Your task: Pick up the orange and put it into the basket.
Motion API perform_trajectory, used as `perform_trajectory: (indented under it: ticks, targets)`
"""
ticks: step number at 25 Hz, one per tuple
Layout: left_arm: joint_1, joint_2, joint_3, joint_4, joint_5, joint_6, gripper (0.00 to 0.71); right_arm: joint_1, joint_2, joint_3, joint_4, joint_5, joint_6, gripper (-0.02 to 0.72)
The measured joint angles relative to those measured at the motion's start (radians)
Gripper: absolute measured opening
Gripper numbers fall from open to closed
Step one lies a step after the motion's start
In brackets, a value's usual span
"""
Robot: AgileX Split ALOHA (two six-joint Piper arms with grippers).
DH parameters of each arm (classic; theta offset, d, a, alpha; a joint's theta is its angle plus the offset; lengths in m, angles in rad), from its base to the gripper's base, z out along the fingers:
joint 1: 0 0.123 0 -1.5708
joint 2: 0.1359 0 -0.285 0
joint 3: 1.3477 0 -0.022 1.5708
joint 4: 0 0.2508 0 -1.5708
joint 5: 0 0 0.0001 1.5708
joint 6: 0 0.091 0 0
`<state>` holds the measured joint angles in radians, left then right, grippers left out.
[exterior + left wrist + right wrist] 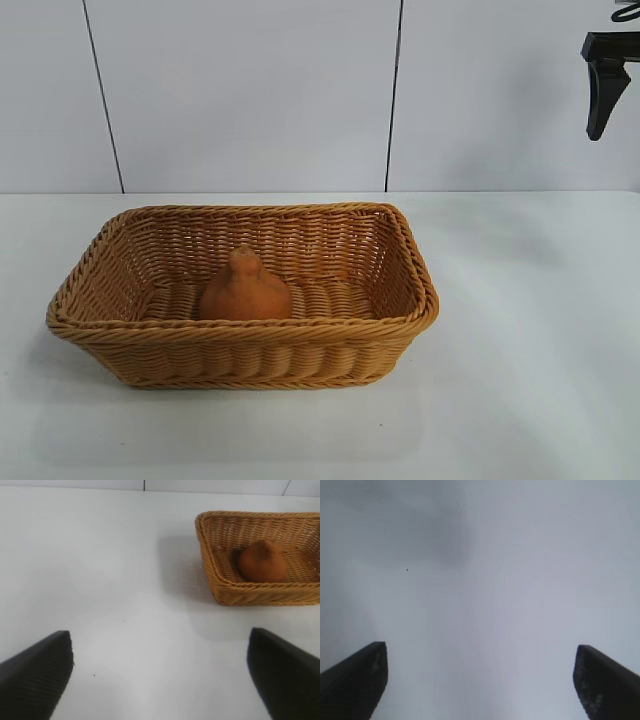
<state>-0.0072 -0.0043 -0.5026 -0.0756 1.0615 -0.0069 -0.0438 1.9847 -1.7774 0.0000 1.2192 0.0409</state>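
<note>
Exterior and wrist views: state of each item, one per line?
orange: inside the basket, resting on its floor, bump upward
basket: upright on the table
table: carries the basket
left gripper: open, empty
right gripper: open, empty, above bare table

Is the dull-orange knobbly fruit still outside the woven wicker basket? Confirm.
No, the dull-orange knobbly fruit sits on the floor inside the tan woven wicker basket.

A plain white table (540,330) carries the wicker basket (250,352) directly on its surface.
</note>
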Motion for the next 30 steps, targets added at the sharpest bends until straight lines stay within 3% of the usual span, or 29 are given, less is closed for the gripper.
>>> perform_trajectory:
  ticks: [8, 17, 24, 30]
  targets:
    - [0.000, 0.000, 0.000, 0.000, 0.000, 0.000, 0.673, 0.010, -0.117, 0.208, 0.024, -0.001, -0.041, 0.694]
    - [0.000, 0.000, 0.000, 0.000, 0.000, 0.000, 0.673, 0.010, -0.441, 0.644, 0.074, -0.001, -0.076, 0.694]
    - [0.000, 0.000, 0.000, 0.000, 0.000, 0.000, 0.673, 0.010, -0.779, 0.985, 0.076, -0.004, -0.122, 0.694]
    - [0.000, 0.000, 0.000, 0.000, 0.000, 0.000, 0.673, 0.010, -1.133, 1.185, 0.077, -0.138, -0.134, 0.694]
